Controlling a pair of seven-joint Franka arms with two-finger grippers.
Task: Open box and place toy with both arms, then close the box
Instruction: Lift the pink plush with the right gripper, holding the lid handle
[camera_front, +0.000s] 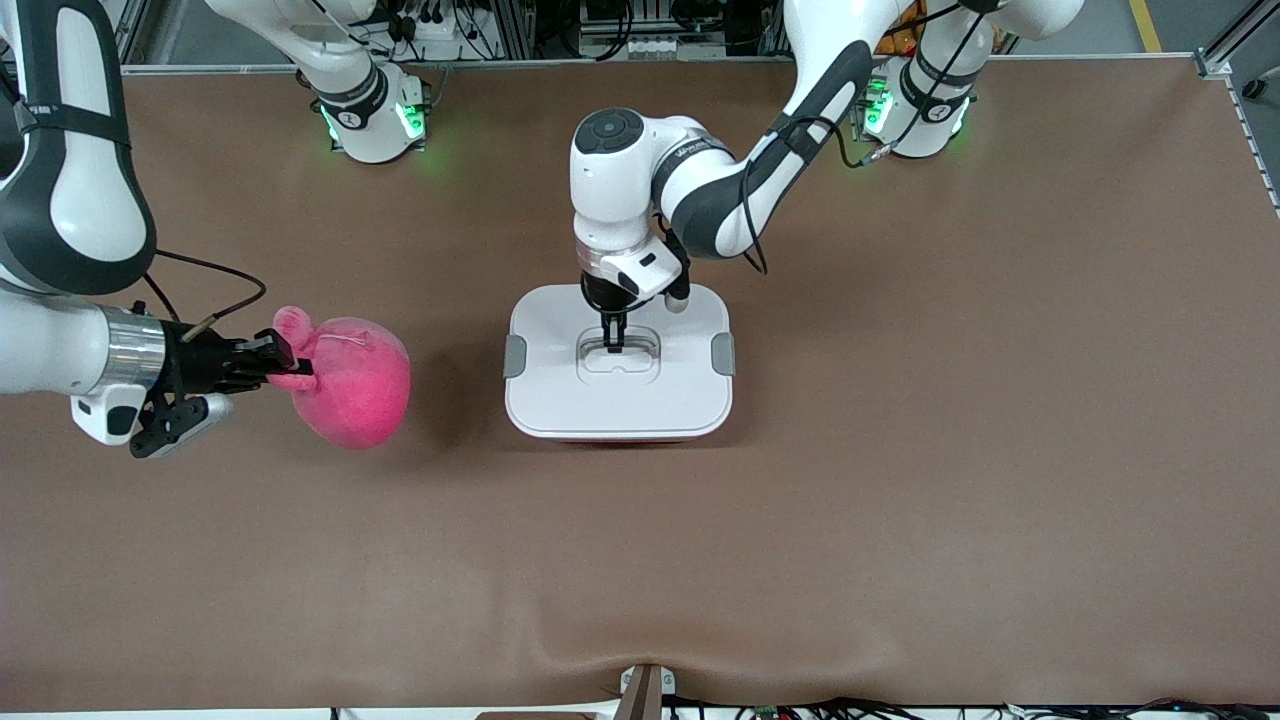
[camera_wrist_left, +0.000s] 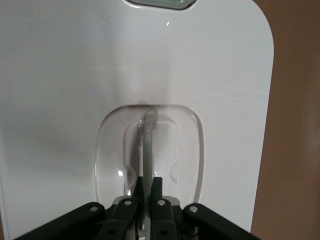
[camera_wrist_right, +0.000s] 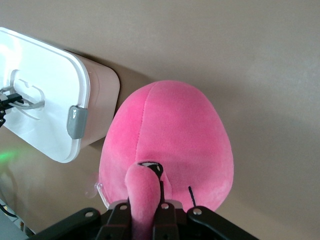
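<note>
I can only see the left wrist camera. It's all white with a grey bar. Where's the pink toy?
Observer: The toy is beside the box, toward the right arm's end of the table.
Operator: Is anybody holding it?
Observer: Yes, the right gripper is shut on one of its ears.
Operator: And what's my grey bar?
Observer: It's the lid's handle; the left gripper is shut on it, with the lid on the box.

High front camera facing the arms; wrist cameras close, sharing the box (camera_front: 618, 362).
</note>
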